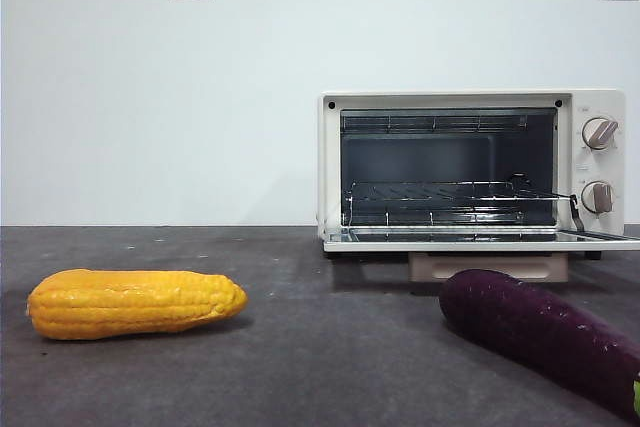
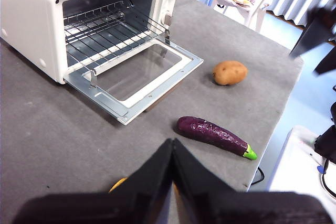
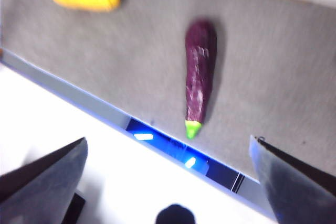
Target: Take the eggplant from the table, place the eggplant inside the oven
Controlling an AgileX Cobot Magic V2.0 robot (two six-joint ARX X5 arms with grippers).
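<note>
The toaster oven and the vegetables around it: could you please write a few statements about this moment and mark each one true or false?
1. The cream-white toaster oven has its glass door folded down open. True.
2. The long dark purple eggplant lies on the wire rack inside the oven. False: it lies on the dark grey felt table, in front of the open door.
3. The left gripper has its jaws closed together, holding nothing. True.
4. The right gripper grips the eggplant. False: its jaws are spread wide apart, away from the eggplant.
5. The brown potato sits on the oven door. False: it rests on the table beside it.
6. The yellow-orange corn cob lies on the table. True.
</note>
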